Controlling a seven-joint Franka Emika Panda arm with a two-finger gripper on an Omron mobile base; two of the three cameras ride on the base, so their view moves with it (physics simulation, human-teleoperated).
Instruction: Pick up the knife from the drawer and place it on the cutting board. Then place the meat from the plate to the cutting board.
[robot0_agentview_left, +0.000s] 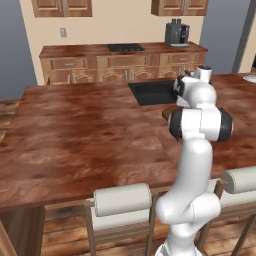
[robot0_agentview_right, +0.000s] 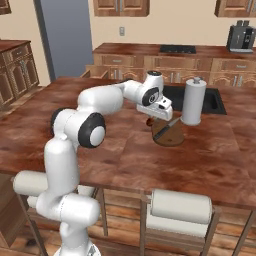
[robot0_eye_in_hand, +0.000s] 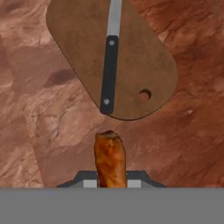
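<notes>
The fingers are gripping the meat above the tabletop, just short of the board, where the knife is lying. Releasing now risks dropping the meat onto the tabletop.

The knife blade and cutting board run off the hand view's top edge; the fingertips show on either side of the meat.
</notes>
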